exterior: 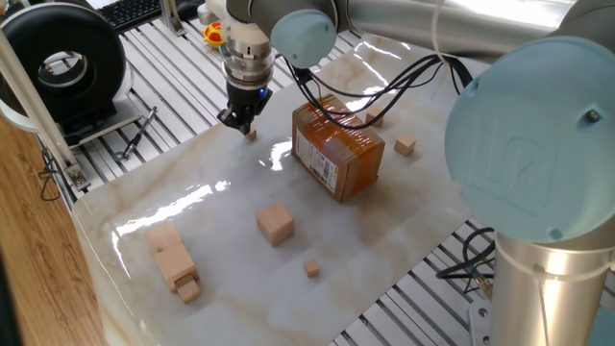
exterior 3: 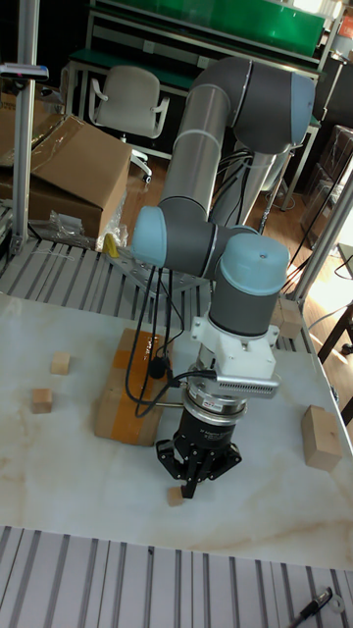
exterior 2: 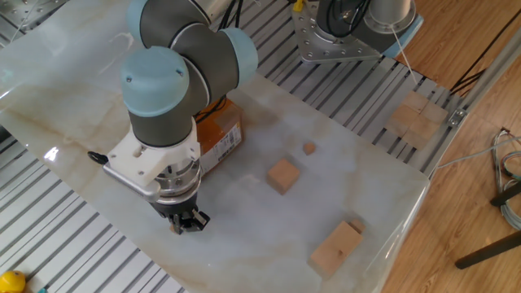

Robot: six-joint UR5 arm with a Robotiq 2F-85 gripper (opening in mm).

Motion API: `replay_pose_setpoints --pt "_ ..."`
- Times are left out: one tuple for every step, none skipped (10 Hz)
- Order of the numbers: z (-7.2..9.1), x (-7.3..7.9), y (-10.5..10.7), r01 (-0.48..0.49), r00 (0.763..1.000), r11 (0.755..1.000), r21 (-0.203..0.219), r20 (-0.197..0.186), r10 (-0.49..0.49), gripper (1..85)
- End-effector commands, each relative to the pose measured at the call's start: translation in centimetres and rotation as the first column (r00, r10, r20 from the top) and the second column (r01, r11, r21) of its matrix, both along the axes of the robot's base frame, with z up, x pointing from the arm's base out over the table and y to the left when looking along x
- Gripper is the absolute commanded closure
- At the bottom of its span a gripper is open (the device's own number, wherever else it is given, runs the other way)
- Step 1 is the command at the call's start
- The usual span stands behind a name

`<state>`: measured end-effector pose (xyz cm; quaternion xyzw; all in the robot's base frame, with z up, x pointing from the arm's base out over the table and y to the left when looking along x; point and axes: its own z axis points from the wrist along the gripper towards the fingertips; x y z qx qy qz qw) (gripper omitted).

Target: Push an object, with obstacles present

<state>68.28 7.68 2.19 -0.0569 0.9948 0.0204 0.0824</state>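
Note:
The object, a tiny light-wood cube [exterior: 251, 135] [exterior 2: 173, 229] [exterior 3: 175, 497], lies near the marble slab's edge, touching or just beside the fingertips. My gripper [exterior: 240, 121] [exterior 2: 186, 220] [exterior 3: 194, 483] points straight down over it, fingers shut with nothing held. The obstacles: a brown taped cardboard box [exterior: 338, 149] [exterior 2: 221, 135] [exterior 3: 126, 389] close behind the arm, a mid-sized cube [exterior: 275, 223] [exterior 2: 282, 175] [exterior 3: 321, 437], long stacked blocks [exterior: 171, 255] [exterior 2: 335, 248], and small cubes [exterior: 312, 268] [exterior: 405, 145] [exterior 2: 309, 148] [exterior 3: 61, 364] [exterior 3: 41, 399].
The marble slab [exterior: 221, 192] ends just past the gripper, where metal slats [exterior 2: 73, 236] begin. A black round device [exterior: 67, 62] stands off the slab. More wood blocks [exterior 2: 415, 122] rest on the slats at the far side. Cables [exterior: 384, 82] trail over the box.

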Motion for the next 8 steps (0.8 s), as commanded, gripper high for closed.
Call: replay_pose_setpoints --pt "0.1 0.0 0.5 0.018 1.000 0.999 0.027 -0.004 -0.018 84.3" --pt "0.1 0.0 0.4 0.022 1.000 0.999 0.026 -0.003 -0.022 84.3" --pt "0.0 0.2 0.5 0.024 1.000 0.999 0.025 0.005 -0.024 84.3" --pt "-0.2 0.3 0.9 0.024 1.000 0.999 0.033 0.008 -0.025 84.3" --pt "-0.5 0.3 1.4 0.027 1.000 0.999 0.041 0.012 -0.028 84.3" --pt "-0.8 0.3 1.5 0.034 0.999 0.999 0.030 0.017 -0.034 84.3" --pt "-0.8 0.3 1.4 0.032 0.999 0.999 0.028 0.015 -0.033 84.3" --pt "-0.8 0.3 1.1 0.025 1.000 0.999 0.027 0.016 -0.025 84.3"
